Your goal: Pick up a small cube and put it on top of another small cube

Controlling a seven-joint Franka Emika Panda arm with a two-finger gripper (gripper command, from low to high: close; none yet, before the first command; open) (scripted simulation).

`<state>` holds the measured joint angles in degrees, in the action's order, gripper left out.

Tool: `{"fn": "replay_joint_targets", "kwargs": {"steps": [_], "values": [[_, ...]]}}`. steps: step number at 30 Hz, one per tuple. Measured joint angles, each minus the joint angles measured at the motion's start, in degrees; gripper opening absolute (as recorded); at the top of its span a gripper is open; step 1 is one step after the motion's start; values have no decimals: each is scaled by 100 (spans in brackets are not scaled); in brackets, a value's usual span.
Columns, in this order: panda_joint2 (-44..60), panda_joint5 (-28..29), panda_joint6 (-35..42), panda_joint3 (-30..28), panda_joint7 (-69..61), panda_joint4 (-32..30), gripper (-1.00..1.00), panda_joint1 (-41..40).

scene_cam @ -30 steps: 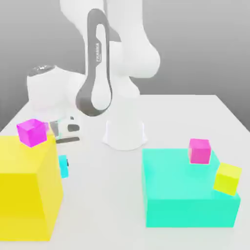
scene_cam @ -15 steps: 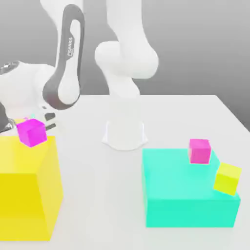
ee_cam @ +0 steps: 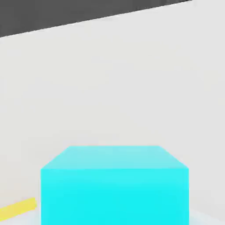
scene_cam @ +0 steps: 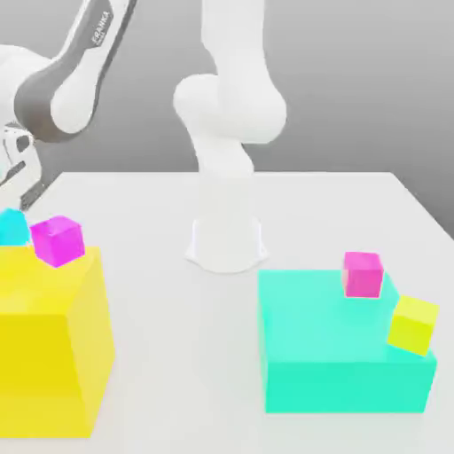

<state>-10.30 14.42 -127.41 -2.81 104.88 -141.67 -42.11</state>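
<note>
Small cyan cube [scene_cam: 12, 228] sits in the tool [scene_cam: 18, 191] by the desk's [scene_cam: 337, 204] left edge, just beside the pink cube [scene_cam: 58, 240] on the big yellow block [scene_cam: 49, 341]; the tool looks closed on it, and it shows up close in the hand view [ee_cam: 114, 184]. Risk: the pink cube is near the block's top edge, so an off-centre or low approach could knock it off, or the cyan cube lands crooked and slides. Count: one small cyan cube, two pink cubes (second [scene_cam: 363, 273] on the large cyan block [scene_cam: 341, 350]), one small yellow cube [scene_cam: 413, 324], two big blocks.
</note>
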Motion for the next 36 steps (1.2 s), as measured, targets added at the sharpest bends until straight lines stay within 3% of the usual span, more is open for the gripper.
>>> {"fn": "replay_joint_targets", "kwargs": {"steps": [4,26,31,36], "values": [[-558,-352,492,582,36,137,-100,574],[-2515,-3733,440,3911,5806,-1404,-100,3484],[-3820,-5609,1109,5578,6111,-1597,-100,2902],[-3406,-6293,290,6518,6087,-1885,-100,2532]]}}
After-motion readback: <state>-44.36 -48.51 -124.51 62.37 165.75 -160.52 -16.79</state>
